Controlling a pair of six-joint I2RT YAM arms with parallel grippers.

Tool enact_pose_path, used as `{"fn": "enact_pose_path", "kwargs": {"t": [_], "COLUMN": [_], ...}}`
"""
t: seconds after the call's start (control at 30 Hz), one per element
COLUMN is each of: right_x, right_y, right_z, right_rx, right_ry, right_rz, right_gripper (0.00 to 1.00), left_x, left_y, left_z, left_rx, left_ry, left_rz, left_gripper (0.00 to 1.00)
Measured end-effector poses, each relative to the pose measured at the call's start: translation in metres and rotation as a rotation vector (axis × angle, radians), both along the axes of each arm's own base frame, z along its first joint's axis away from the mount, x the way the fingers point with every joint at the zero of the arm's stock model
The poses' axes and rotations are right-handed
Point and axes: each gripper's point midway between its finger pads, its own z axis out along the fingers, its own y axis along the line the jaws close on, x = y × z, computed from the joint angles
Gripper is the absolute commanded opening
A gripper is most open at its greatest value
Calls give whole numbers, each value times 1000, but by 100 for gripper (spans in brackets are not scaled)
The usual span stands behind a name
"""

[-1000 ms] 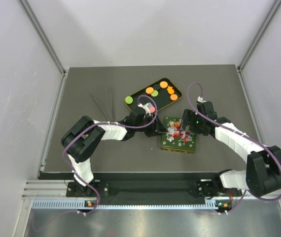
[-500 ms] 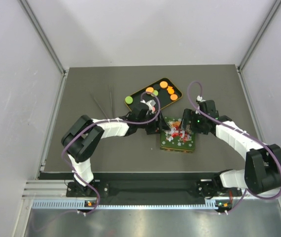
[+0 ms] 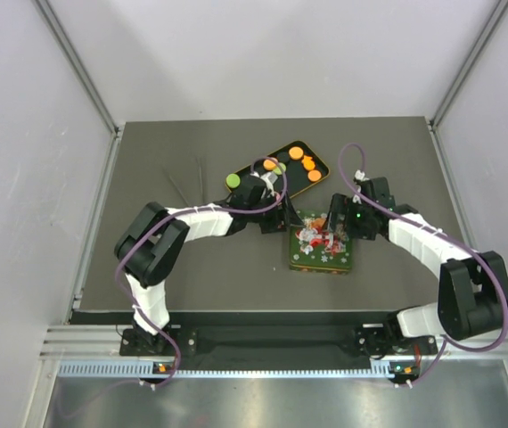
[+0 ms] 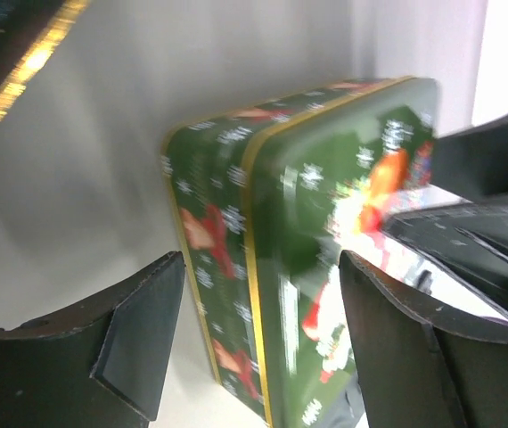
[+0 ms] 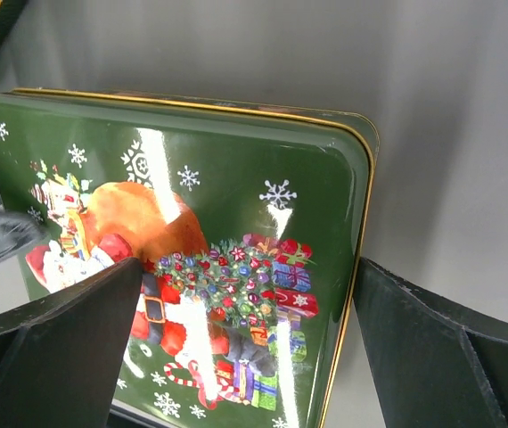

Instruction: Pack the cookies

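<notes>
Cookies (image 3: pixel 296 153): orange and green, laid in a black gold-rimmed tray (image 3: pixel 300 183) towards the middle of the far edge. Green Christmas tin (image 3: pixel 323 254): lidded, placed mid-worktop. Left gripper (image 4: pixel 261 285), right gripper (image 5: pixel 245 294): fingers spread apart, positioned at the tin's opposite sides.

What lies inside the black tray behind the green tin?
Several orange cookies and two green cookies show in the tray. The left arm covers part of its near side, so anything lying there is hidden.
</notes>
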Motion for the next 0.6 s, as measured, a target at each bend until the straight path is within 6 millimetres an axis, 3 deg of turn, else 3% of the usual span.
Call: {"fn": "enact_pose_path", "kwargs": {"t": [0.1,0.3,0.6], "right_x": [4,12,19], "right_y": [1,2,1], "right_z": [-1,-1,-1], "right_rx": [3,10,12], "right_ry": [-3,-28,-47], "right_rz": [1,-6,-15], "right_gripper": [100,100,100], "left_x": [5,20,26], "left_y": [3,-1,-9], "left_z": [-10,-10,-8], "left_rx": [9,-5,-38], "left_ry": [22,12,10], "left_rz": [10,17,12], "left_gripper": [73,68,62]}}
